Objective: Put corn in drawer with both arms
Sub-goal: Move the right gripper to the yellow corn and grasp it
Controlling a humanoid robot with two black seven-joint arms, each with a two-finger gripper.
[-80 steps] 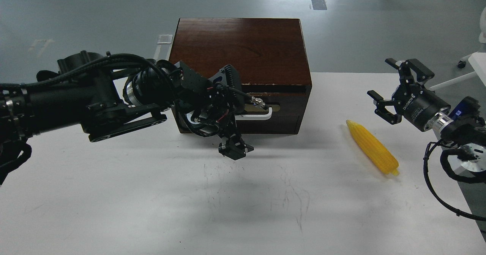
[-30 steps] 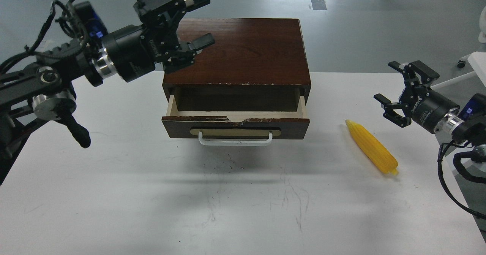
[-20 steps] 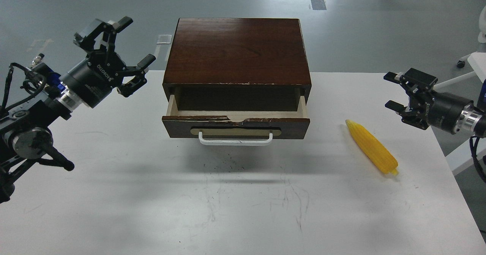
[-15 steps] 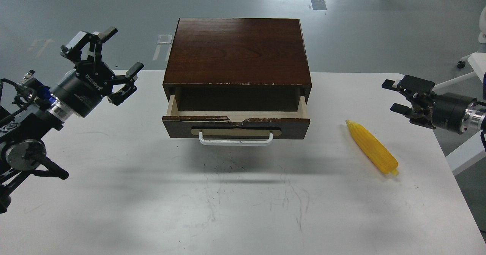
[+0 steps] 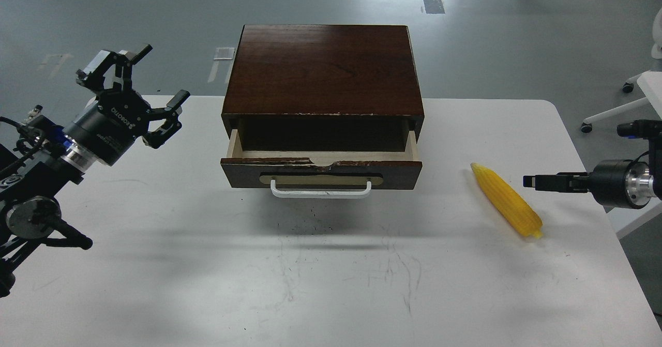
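Observation:
The yellow corn [image 5: 507, 207] lies on the white table, right of the drawer, its pointed end toward the back left. The drawer [image 5: 320, 172] is pulled open, with its white bar handle [image 5: 320, 190] at the front and pale wood inside; nothing shows in it. My left gripper [image 5: 163, 74] is open and empty, raised to the left of the box. My right gripper [image 5: 532, 181] is seen edge-on as a thin dark bar just right of the corn, apart from it. Its fingers cannot be told apart.
The reddish-brown box top [image 5: 323, 70] stands over the drawer at the back middle of the table [image 5: 310, 285]. A white chair base [image 5: 615, 114] stands past the table's right edge. Grey floor lies behind.
My left gripper pulled the drawer open, let go and drew back to the left. My right gripper has turned edge-on and come down, but is still a little higher than the corn. The corn has not moved.

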